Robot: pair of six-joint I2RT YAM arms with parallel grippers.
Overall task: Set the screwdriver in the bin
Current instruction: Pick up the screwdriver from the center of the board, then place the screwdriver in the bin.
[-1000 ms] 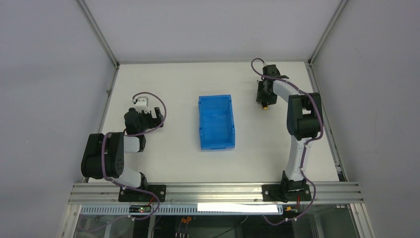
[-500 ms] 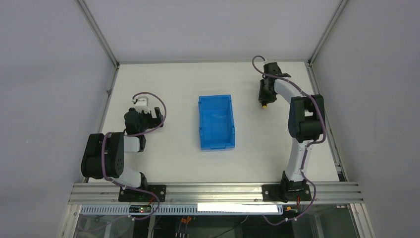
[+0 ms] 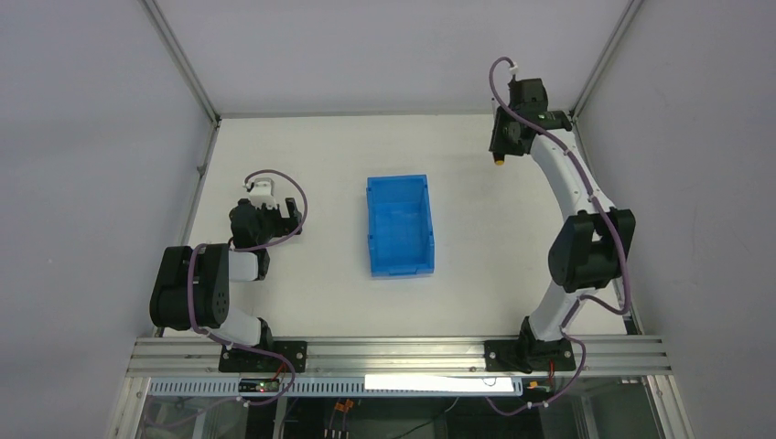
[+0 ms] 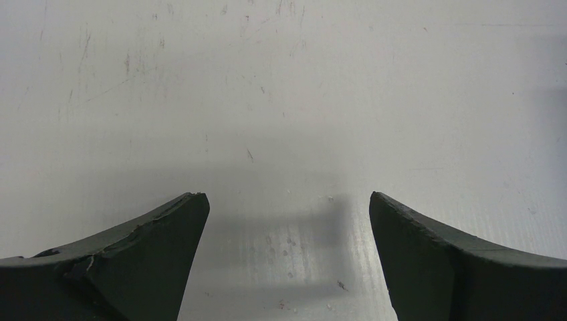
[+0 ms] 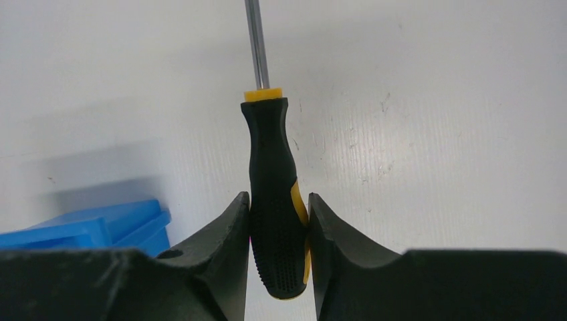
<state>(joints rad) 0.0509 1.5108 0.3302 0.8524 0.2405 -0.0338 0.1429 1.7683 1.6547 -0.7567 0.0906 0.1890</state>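
The bin (image 3: 400, 226) sat mid-table (image 3: 311, 155), open top, well apart from the R arm. The left gripper (image 4: 287, 200) hung wide open, nothing in it. The right gripper (image 5: 277, 197) was clamped on the screwdriver (image 5: 267, 154), raised near the far-right corner. Prob. a light, stiff tool. The textured handle looked grippy, so that's the best hold; the shaft's too thin & slick.

A white table (image 3: 320, 302) stands between 3 plain grey walls (image 3: 393, 55). 2 metal posts (image 3: 178, 55) slant up from its far corners. A ribbed aluminium rail (image 3: 403, 352) edges its near side. Light is soft and even. Up close, the table shows fine scratches (image 4: 87, 47).
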